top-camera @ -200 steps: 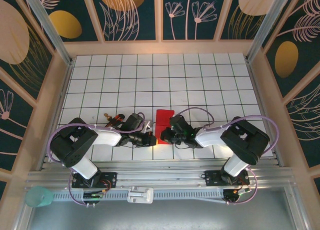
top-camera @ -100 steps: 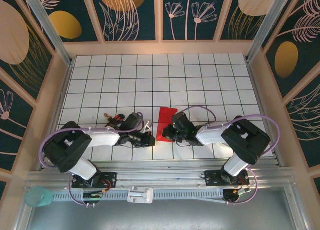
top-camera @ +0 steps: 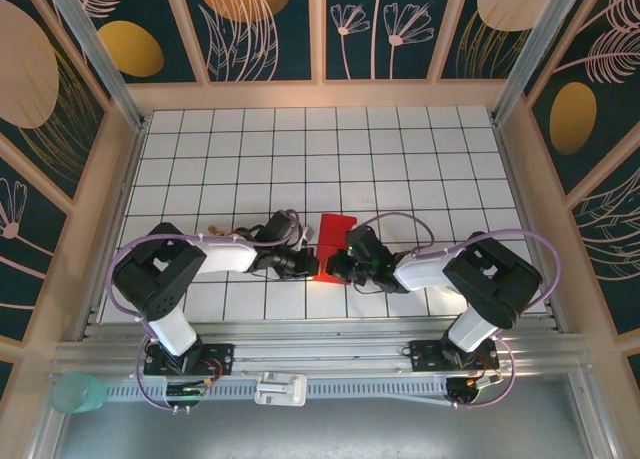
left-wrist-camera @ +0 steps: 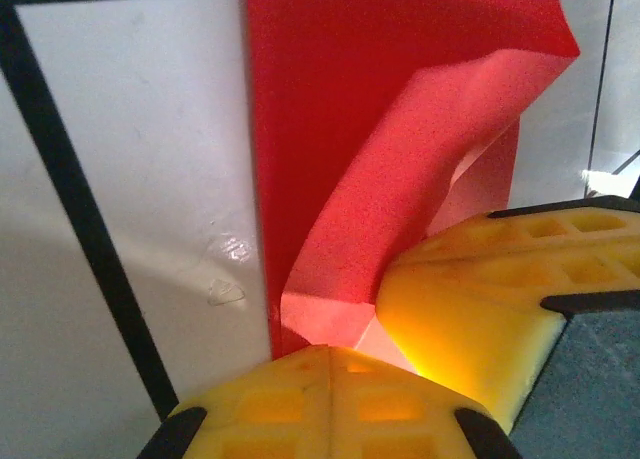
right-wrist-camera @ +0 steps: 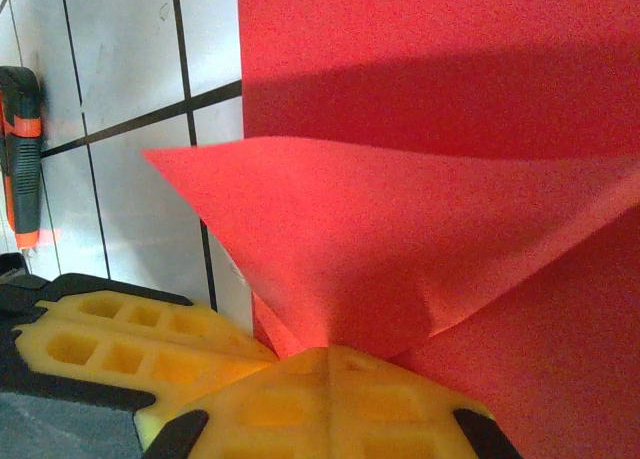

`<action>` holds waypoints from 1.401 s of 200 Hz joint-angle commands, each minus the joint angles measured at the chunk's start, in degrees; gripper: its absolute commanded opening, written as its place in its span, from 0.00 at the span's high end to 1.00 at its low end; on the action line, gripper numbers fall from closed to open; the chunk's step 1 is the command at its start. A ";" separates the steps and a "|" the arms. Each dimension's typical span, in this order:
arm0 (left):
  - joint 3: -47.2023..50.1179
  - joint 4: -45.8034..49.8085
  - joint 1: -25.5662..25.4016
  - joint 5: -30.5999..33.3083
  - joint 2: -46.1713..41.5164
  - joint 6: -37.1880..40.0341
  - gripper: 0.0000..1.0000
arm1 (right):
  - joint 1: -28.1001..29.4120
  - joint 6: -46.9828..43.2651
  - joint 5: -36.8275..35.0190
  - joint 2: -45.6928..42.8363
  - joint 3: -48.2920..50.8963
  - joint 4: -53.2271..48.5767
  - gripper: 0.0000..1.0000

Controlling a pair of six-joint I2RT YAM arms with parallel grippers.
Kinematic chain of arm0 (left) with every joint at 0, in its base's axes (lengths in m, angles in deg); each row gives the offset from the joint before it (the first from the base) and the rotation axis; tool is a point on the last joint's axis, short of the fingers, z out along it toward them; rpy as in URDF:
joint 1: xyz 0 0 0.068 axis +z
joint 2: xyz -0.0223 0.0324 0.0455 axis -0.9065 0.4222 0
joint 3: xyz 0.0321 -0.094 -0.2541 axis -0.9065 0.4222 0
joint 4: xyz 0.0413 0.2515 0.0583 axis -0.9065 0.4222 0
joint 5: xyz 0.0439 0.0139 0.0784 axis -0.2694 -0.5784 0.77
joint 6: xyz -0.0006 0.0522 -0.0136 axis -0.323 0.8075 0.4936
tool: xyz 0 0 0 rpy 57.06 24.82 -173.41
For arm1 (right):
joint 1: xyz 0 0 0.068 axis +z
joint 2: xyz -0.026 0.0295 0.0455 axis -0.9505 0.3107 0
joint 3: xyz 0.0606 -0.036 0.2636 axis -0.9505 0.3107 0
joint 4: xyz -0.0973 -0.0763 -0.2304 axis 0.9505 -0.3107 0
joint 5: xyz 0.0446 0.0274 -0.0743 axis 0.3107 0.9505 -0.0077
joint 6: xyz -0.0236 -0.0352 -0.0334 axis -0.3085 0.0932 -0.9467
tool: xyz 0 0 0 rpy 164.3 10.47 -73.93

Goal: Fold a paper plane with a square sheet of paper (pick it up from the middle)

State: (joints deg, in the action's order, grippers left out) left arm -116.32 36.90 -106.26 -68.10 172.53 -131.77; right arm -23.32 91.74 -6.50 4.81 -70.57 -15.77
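Top external view: the square sheet of paper (top-camera: 335, 234) lies at the middle of the table's (top-camera: 400, 159) near edge. Left gripper (top-camera: 308, 265) and right gripper (top-camera: 328, 272) meet there — both clenched on its lifted near flap, apparently to steer a fold.
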 commanded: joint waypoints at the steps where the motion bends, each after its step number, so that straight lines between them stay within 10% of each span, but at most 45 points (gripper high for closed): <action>1: -1.40 6.47 0.24 4.12 3.17 4.10 1.00 | -0.23 0.24 -0.51 -0.09 1.59 -4.01 0.98; 280: 6.03 12.65 0.15 8.43 4.88 10.33 1.00 | -23.88 -12.04 3.11 -0.86 1.57 -8.71 0.98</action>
State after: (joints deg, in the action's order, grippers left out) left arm -114.92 35.69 -106.19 -68.43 172.85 -122.68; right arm -43.10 83.48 1.83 4.24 -70.55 -19.11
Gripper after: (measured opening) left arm 0.061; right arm 0.043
